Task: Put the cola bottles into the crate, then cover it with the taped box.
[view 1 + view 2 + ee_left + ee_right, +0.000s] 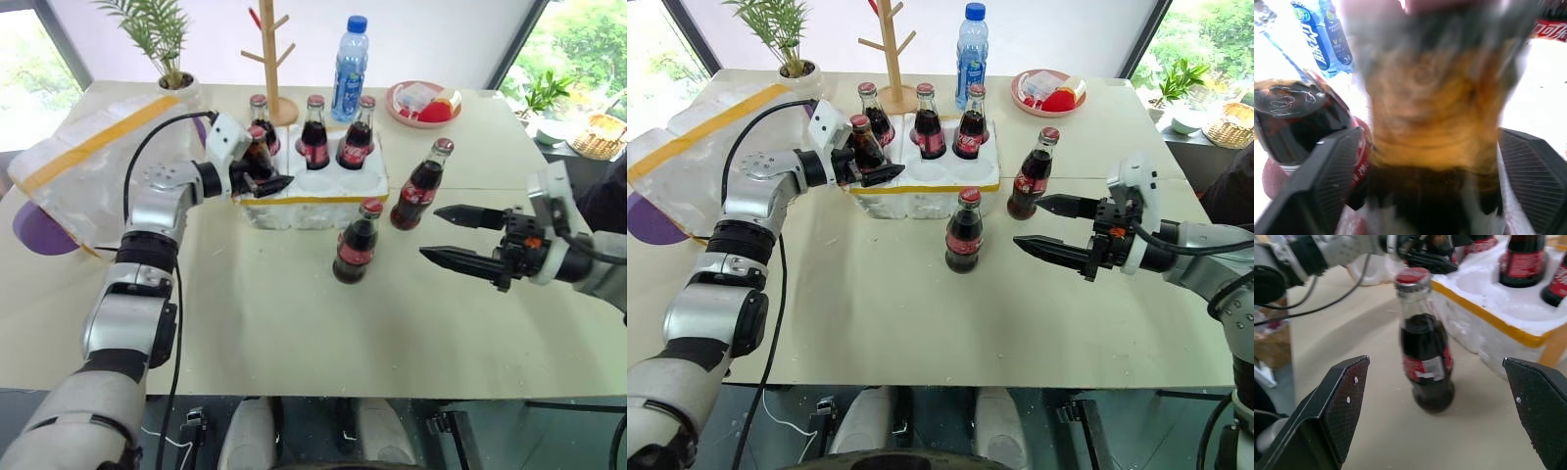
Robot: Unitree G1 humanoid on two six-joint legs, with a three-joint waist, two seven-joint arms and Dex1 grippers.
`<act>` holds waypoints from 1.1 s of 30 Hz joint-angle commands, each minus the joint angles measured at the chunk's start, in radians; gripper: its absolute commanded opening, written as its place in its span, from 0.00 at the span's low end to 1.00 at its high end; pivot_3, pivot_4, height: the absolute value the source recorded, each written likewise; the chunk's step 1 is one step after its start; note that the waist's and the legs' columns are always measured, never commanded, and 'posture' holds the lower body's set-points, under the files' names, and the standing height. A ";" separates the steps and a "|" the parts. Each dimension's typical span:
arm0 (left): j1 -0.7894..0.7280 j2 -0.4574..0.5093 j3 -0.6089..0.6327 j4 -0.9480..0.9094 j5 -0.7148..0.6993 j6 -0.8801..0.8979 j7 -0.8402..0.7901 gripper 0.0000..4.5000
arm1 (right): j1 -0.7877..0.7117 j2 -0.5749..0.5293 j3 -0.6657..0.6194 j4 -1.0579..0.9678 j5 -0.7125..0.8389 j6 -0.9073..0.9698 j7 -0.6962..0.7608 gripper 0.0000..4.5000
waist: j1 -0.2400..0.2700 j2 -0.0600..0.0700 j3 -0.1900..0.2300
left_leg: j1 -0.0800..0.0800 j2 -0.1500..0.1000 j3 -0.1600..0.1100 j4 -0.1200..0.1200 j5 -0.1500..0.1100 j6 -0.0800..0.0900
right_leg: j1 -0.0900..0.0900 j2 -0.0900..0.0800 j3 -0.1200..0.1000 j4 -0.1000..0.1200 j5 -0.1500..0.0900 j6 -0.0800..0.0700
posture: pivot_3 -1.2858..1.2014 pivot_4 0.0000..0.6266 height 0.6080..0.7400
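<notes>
Glass bottles of dark cola number six, each with a red cap and red label. Four stand in the crate [926,186], a low white foam block with round holes and a thin yellow tape band: three along its far row [924,121] and one at its near left corner [862,143]. Two more stand on the table [921,323]: one just in front of the crate [963,231], one beside its right end [1031,173].

Black ribbed fingers of the left gripper [872,168] flank the near-left bottle, spread apart on either side of it; whether they touch the glass I cannot tell. Over the table to the right, the right gripper [1050,226] is wide open and empty, near the two loose bottles.

At the far left lies the taped box [686,147], one large white foam shape with wide yellow tape. One clear blue-capped water bottle [971,47] and one branched wooden stand [890,49] sit behind the crate.
</notes>
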 commanded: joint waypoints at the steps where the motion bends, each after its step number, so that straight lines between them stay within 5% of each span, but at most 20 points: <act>1: -0.018 0.087 0.092 -0.181 -0.114 0.150 -0.064 1.00 | -0.009 0.000 0.021 -0.002 -0.043 -0.037 0.007 1.00 | -0.004 0.000 0.000 | 0.000 0.000 0.000 0.000 0.000 0.000 | 0.000 0.001 0.000 0.000 0.000 0.000 | 0.52 0.24 1.00; 7: 0.036 0.305 0.175 -0.514 -0.356 0.546 -0.242 1.00 | -0.017 0.025 0.056 -0.021 -0.047 -0.043 0.017 1.00 | -0.011 0.000 0.000 | 0.000 0.002 -0.001 0.000 0.000 0.000 | -0.001 0.002 0.000 0.001 0.000 0.000 | 0.52 0.24 1.00; 12: 0.278 0.507 0.162 -0.804 -0.434 0.621 -0.397 1.00 | -0.028 0.080 0.133 -0.030 -0.095 -0.085 0.007 1.00 | -0.022 0.003 -0.001 | 0.003 0.002 -0.001 -0.001 0.000 0.000 | 0.002 0.001 0.001 0.000 -0.001 0.000 | 0.52 0.24 1.00; 17: 0.395 0.498 0.157 -0.910 -0.424 0.600 -0.348 1.00 | -0.080 0.176 0.237 0.017 -0.175 -0.113 -0.042 1.00 | -0.013 0.002 0.000 | 0.003 0.002 -0.002 0.000 0.001 -0.001 | 0.003 -0.001 -0.001 0.000 -0.002 -0.002 | 0.52 0.24 1.00; 32: 0.396 0.412 0.118 -0.945 -0.424 0.582 -0.228 1.00 | -0.244 0.432 0.461 0.267 -0.381 -0.189 -0.069 1.00 | -0.005 0.002 0.000 | 0.002 0.001 -0.002 0.000 0.000 -0.001 | 0.002 0.002 0.000 0.000 -0.001 -0.001 | 0.52 0.24 1.00; 33: 0.398 0.412 0.119 -0.945 -0.421 0.579 -0.224 1.00 | -0.244 0.434 0.461 0.255 -0.376 -0.184 -0.062 0.94 | -0.004 0.002 0.000 | 0.002 0.001 -0.002 0.000 0.000 -0.001 | 0.002 0.002 0.000 0.000 -0.001 -0.001 | 0.52 0.24 1.00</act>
